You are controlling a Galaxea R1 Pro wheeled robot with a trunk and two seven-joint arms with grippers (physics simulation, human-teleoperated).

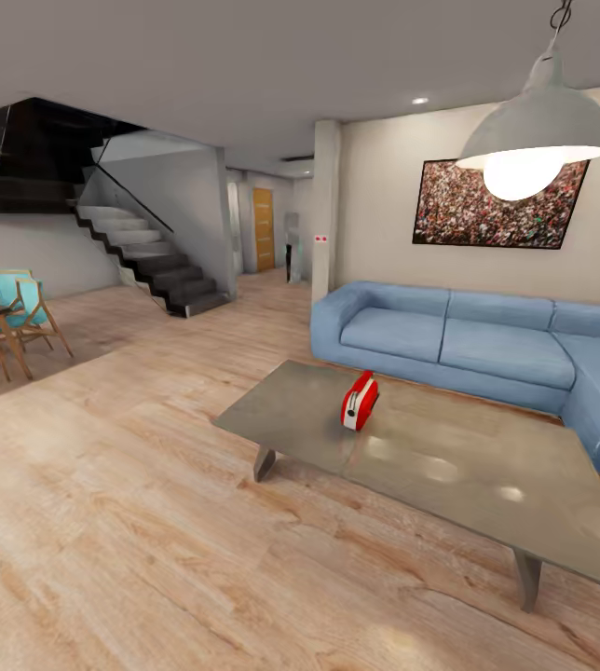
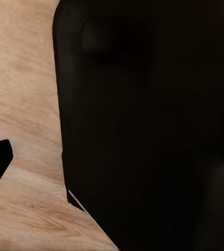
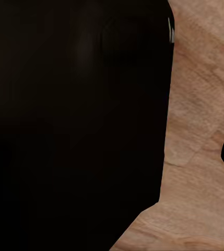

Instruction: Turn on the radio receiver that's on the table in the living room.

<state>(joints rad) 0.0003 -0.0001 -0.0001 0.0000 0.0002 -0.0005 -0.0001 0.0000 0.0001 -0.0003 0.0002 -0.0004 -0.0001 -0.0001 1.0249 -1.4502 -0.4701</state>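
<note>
Radio (image 1: 361,401) in red stands on the low grey table (image 1: 486,485), near the table's far left corner, on the side closer to the sofa (image 1: 468,340). It is a small rounded box with a white band along its narrow side and a thin handle on top; the dial on its face cannot be made out from the head camera. It stands upright, and its long axis runs from the near edge of the table toward the sofa, a little slanted, so the white narrow side is turned toward the camera and the broad red face looks to the right. The table top is glossy and reflects the light of the grey lamp (image 1: 535,126) that hangs above the right part of the room. Behind the table the blue sofa runs along the beige wall and turns at the right, and a framed picture (image 1: 496,203) of a crowd hangs over it. To the left there is open wood floor (image 1: 104,522), a dark staircase (image 1: 146,256), and wooden chairs (image 1: 25,312) with turquoise seats by a dark table. In both wrist cameras a large black shape covers most of the view, with floor planks beside it, so I cannot tell if the jaws of either arm are open or closed, or if they hold anything.
</note>
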